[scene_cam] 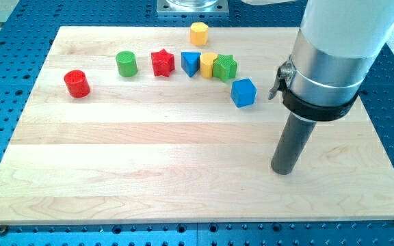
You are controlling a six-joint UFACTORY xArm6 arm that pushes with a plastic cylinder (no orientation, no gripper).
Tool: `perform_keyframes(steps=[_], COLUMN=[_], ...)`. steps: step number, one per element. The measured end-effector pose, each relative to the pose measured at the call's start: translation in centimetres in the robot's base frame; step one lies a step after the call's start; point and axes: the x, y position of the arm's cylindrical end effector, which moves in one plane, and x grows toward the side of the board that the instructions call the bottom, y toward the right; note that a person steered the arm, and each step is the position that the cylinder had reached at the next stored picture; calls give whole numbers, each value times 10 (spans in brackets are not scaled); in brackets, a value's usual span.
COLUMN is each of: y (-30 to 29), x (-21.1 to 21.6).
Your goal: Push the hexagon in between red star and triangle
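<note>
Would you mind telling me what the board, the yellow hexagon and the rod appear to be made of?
The board looks like pale wood: lengthwise grain and plank seams show, with a matte finish. The yellow hexagon seems to be painted wood or plastic, uniformly coloured with a soft sheen; I cannot tell which. The rod ending in my tip looks like dark matte metal or plastic.

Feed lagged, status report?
My tip low right, clear of blocks. Yellow hexagon block at top, untouched. Red star block and blue triangle block nearly touching, gap tight.
</note>
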Motion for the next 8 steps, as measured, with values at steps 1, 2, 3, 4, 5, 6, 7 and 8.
perform_keyframes(steps=[1,2,3,4,5,6,7,8], y=[-1,-4,-4,-4,17,63,97,97], x=[0,0,0,-2,-46,-91,-144,-234])
